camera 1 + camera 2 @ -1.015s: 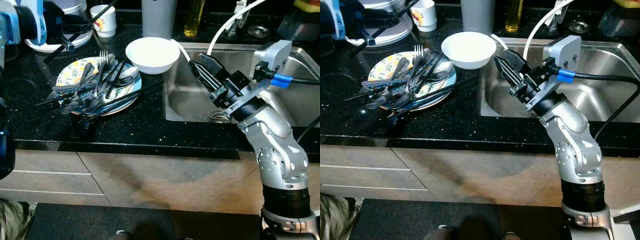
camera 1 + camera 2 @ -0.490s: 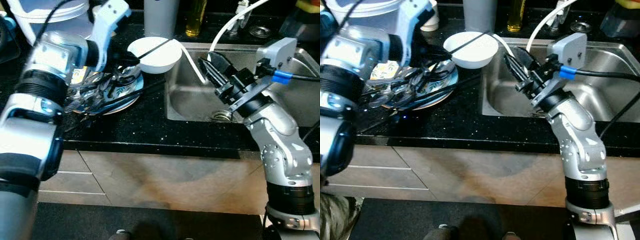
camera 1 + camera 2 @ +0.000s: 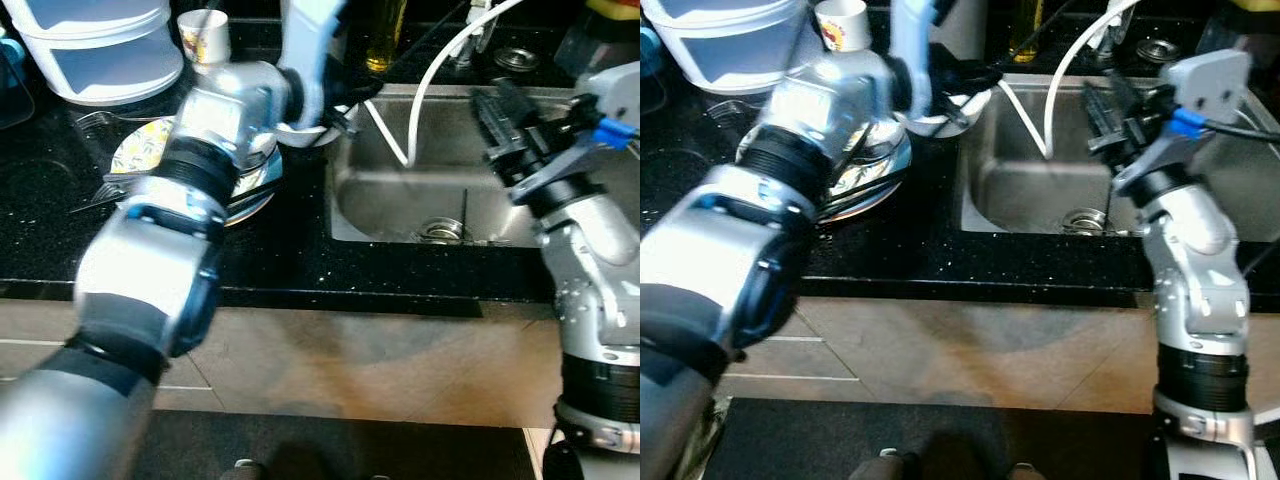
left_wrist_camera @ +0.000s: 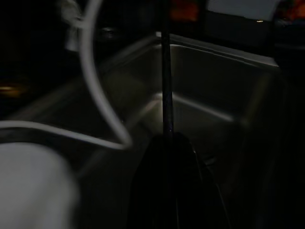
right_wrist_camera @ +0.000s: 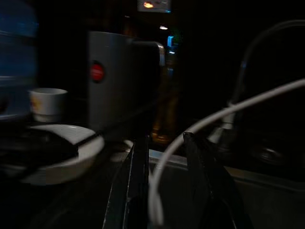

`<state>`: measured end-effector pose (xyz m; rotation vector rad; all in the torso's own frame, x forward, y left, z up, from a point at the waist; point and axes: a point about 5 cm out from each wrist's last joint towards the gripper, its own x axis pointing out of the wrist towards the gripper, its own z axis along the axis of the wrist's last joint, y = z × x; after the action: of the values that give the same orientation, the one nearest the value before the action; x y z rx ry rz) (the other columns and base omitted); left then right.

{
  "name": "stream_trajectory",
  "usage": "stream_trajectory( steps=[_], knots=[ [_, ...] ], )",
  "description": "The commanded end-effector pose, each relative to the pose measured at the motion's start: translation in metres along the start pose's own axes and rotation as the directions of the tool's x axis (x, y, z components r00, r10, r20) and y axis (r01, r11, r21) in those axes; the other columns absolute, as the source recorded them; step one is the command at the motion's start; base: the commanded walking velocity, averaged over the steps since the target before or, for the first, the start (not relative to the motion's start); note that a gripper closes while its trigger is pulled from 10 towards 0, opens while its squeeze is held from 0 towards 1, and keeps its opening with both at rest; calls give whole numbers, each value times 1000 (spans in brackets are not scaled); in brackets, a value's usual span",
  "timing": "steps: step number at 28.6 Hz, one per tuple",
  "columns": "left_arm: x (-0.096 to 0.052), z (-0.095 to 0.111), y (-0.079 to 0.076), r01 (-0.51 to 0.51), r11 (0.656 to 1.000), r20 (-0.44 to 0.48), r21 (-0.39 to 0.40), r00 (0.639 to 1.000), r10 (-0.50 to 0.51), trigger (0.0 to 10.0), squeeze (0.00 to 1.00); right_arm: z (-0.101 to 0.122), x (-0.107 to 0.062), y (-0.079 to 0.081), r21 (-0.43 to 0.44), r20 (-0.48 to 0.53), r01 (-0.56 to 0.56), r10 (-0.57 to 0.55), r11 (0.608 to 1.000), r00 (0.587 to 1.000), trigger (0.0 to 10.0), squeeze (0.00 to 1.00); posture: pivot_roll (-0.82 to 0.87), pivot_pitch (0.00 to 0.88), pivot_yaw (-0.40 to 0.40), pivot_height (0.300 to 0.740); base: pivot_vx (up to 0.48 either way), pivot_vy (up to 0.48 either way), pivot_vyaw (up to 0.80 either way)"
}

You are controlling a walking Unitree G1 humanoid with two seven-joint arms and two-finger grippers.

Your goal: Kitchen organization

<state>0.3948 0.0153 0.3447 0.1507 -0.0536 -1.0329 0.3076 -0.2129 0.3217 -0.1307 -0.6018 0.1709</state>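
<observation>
Left wrist view: my left gripper [image 4: 167,143] pinches a black chopstick [image 4: 165,86] over the sink [image 3: 400,190] — I'd release next; right gripper [image 5: 164,143] gapes, empty.

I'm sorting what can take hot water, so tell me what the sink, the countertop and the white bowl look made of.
Sink: brushed steel by its dull grey sheen and pressed corners. Countertop: polished black stone, probably granite, glossy with pale flecks. White bowl: glazed ceramic or possibly melamine; smooth, opaque, thick-rimmed, too blurred to settle.
</observation>
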Motion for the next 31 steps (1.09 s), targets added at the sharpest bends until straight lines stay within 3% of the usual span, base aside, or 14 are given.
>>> stream_trajectory(
  steps=[1,2,3,4,8,9,10,17,20,23,25,28,30,31],
  knots=[
    [6,9,-5,-1,1000,28,2,1000,1,10000,0,1,-1,-9,-41,0,49,-49,998,999,10000,0,41,162,74,740,0,0,0],
    [9,8,-8,3,1000,27,-3,1000,-3,10000,0,0,-2,-11,-52,-6,68,-69,996,998,10000,0,41,162,74,740,0,0,0],
    [14,6,-13,-4,1000,22,-6,1000,4,10000,784,0,-3,-16,-65,-6,102,-103,993,995,10000,0,33,160,80,740,0,0,0],
    [20,4,-19,1,1000,32,-15,999,0,10000,1000,1,-4,-21,-85,-1,145,-146,986,989,10000,0,23,160,85,740,0,0,0],
    [19,25,-20,3,999,224,-37,974,5,10000,1000,9,-7,-30,-110,69,229,-223,967,972,10000,0,17,162,85,740,0,0,0],
    [8,42,-10,-31,997,340,-68,939,52,10000,0,17,-7,-29,-91,118,227,-216,970,969,10000,0,23,163,77,740,0,0,0],
    [-5,60,1,-69,992,454,-110,884,112,10000,0,25,-7,-28,-69,170,219,-205,973,964,10000,0,28,163,73,740,0,0,0],
    [-37,80,21,-78,995,514,-65,852,101,10000,0,40,4,-14,4,236,105,-103,994,966,10000,0,48,160,56,740,0,0,0],
    [-52,62,37,-211,966,312,149,937,156,10000,0,50,10,12,49,260,-104,88,993,962,10000,0,59,160,51,740,0,0,0],
    [-77,41,52,-259,944,235,206,949,210,10000,0,43,13,33,116,208,-278,250,954,946,10000,0,66,163,44,740,0,0,0],
    [-98,40,58,-340,901,285,270,922,262,10000,0,28,14,48,199,147,-322,297,926,944,10000,0,78,163,36,740,0,0,0],
    [-130,45,54,-459,799,392,388,867,307,10000,0,-5,15,79,452,44,-311,327,836,944,10000,0,95,166,14,740,0,0,0],
    [-138,46,51,-514,729,421,453,844,333,10000,0,-19,15,90,536,-14,-273,332,799,943,10000,0,101,165,7,740,0,0,0],
    [-138,46,51,-514,729,421,453,844,333,10000,0,-19,15,90,536,-14,-273,332,799,943,10000,0,101,165,7,740,0,0,0]
  ],
)
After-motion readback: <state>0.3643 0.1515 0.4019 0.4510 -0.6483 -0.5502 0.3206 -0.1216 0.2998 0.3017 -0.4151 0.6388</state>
